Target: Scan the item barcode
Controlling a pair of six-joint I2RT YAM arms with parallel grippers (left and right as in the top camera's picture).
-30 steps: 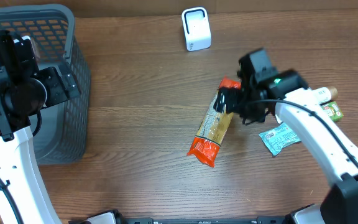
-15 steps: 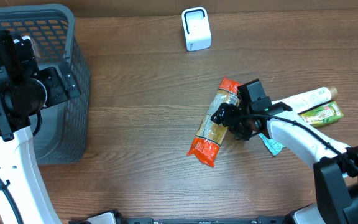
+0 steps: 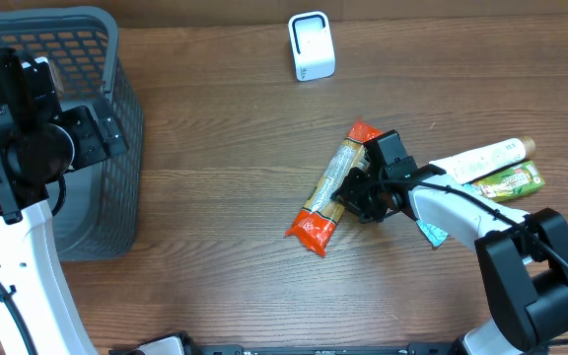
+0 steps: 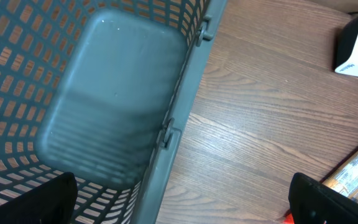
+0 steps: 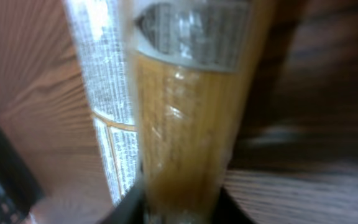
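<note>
Right gripper (image 3: 355, 194): low on the table (image 3: 225, 197), jaws closed in on the pasta packet (image 3: 329, 186), pinching it across its width. Right wrist view: dark fingers (image 5: 126, 208) press both sides of the packet at the bottom edge of the frame. The clear window with yellow strands and a printed label run away from the jaws.

Packet: lies on the wood, long axis diagonal in the overhead view. One orange end points to the far right, behind the jaws beside the wrist. The other orange end points to the near left, out ahead of the jaws. The grip sits near the middle.

Left gripper (image 4: 182, 193): jaws spread wide, nothing between them. It hangs above the wall of the grey basket (image 4: 104, 112), with the basket floor below and to one side of the jaws.

White scanner (image 3: 311, 45): stands upright at the far edge, well apart from the right jaws.

Behind the right jaws, along the arm: a white tube (image 3: 481, 158), a green packet (image 3: 509, 181) and a teal sachet (image 3: 432, 233), which is partly covered by the arm.
</note>
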